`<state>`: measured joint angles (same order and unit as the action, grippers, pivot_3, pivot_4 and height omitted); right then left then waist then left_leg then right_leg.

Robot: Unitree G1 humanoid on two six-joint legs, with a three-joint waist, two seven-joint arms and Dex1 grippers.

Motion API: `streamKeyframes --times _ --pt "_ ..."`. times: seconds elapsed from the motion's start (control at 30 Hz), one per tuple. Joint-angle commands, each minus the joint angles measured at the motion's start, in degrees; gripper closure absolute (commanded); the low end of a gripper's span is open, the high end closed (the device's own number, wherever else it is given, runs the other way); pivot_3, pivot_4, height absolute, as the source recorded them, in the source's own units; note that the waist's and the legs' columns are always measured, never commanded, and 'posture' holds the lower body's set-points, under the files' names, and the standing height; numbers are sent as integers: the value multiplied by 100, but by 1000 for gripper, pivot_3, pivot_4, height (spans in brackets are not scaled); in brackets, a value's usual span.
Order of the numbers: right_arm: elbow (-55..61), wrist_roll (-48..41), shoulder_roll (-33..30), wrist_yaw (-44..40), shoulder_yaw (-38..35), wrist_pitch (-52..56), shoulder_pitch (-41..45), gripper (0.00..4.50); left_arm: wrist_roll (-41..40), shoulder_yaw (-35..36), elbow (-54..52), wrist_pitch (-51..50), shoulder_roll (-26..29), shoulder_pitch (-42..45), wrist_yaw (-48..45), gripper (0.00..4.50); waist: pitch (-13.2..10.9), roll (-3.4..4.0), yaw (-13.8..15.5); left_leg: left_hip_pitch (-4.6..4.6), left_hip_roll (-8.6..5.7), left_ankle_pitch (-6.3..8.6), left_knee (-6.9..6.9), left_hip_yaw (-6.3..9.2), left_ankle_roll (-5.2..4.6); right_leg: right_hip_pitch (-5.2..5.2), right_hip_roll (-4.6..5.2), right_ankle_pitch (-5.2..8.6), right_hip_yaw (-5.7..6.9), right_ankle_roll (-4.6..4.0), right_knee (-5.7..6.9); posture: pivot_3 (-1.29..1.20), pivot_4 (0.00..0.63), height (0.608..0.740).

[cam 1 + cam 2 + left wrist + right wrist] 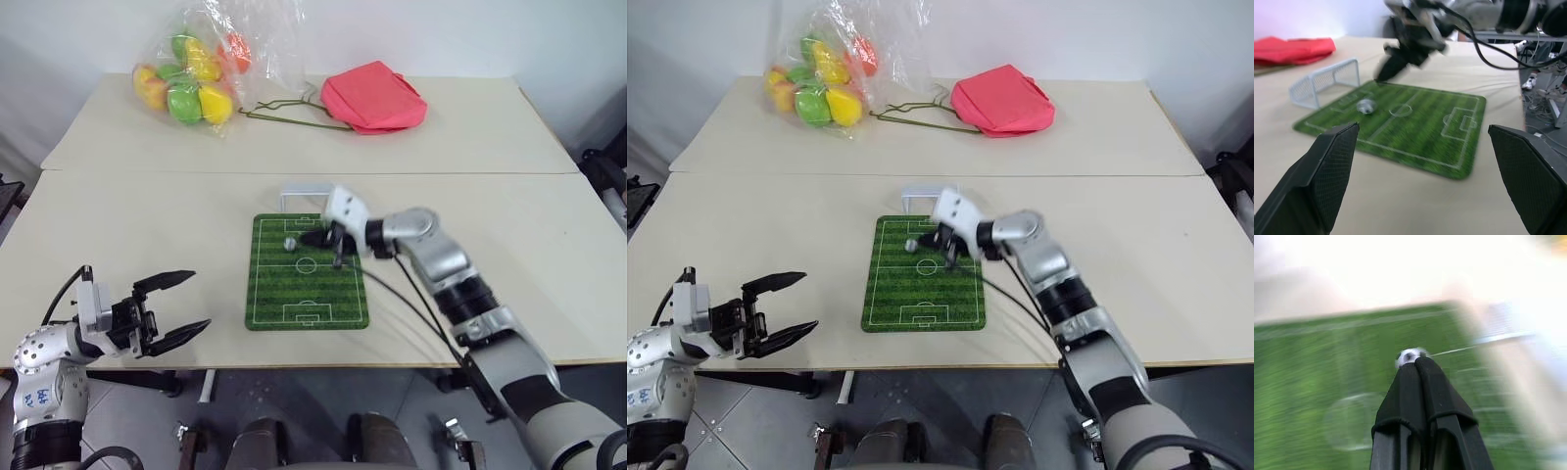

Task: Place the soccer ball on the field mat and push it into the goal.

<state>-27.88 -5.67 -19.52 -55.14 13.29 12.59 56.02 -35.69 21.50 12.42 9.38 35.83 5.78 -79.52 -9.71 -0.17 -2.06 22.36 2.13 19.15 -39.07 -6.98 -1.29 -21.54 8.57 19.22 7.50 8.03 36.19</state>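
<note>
Right wrist view: I see my right claw (1418, 363) pinched closed just behind the soccer ball (1409, 356) on the field mat (265, 294); left claw (186, 305) gapes wide.

Two counters (147, 211) are seen pushed together edge to edge. One field mat (307, 294), one soccer ball (290, 244) and one goal (299, 197) are counted. One clear plastic bag (220, 59) is present, in which about seven coloured toy fruits can be made out, though some are hidden behind others. One red cloth item (373, 98) and some olive-green cords (289, 114) are seen. Two grippers are counted: the left gripper (181, 306) and the right gripper (315, 238).
</note>
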Motion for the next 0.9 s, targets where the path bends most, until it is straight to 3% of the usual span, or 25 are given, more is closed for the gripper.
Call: streamKeyframes --times 0.03,0.37,0.5,0.63,0.8,0.9 --pt "-58 -70 -43 81 -294 -169 136 4466 14 92 114 116 65 60 -8 0 0 0 -23 -1 0 0 2 1 0 0 0 0 1 0 1 0 150 740" --pt "381 -604 -553 -449 -886 304 -73 4466 4 255 445 -133 16 516 850 0 -1 0 -105 3 -3 0 4 4 0 -2 2 0 2 0 1 0 150 740" --pt "232 -783 -1163 -1065 -1022 488 -555 3244 99 325 459 -469 49 531 1414 0 -1 -2 -84 3 9 1 3 19 -2 5 9 0 0 0 6 0 150 740" --pt "-62 -853 -1806 -1602 -1299 -118 -1263 1956 22 476 291 -668 58 481 1764 0 -4 -4 -68 4 -15 2 5 14 -4 6 9 0 2 1 -3 0 150 740" --pt "-241 -1193 -2182 -2084 -1790 -574 -1751 181 7 625 111 -781 124 267 1905 0 -6 -2 -123 2 -10 2 6 0 -4 6 6 0 -1 1 -13 0 150 740" --pt "-254 -1328 -2381 -2464 -1937 -757 -1952 41 -226 768 -12 -870 175 73 1612 0 -6 -2 -123 -3 -1 2 5 -10 -2 6 1 0 -5 1 -13 0 150 740"
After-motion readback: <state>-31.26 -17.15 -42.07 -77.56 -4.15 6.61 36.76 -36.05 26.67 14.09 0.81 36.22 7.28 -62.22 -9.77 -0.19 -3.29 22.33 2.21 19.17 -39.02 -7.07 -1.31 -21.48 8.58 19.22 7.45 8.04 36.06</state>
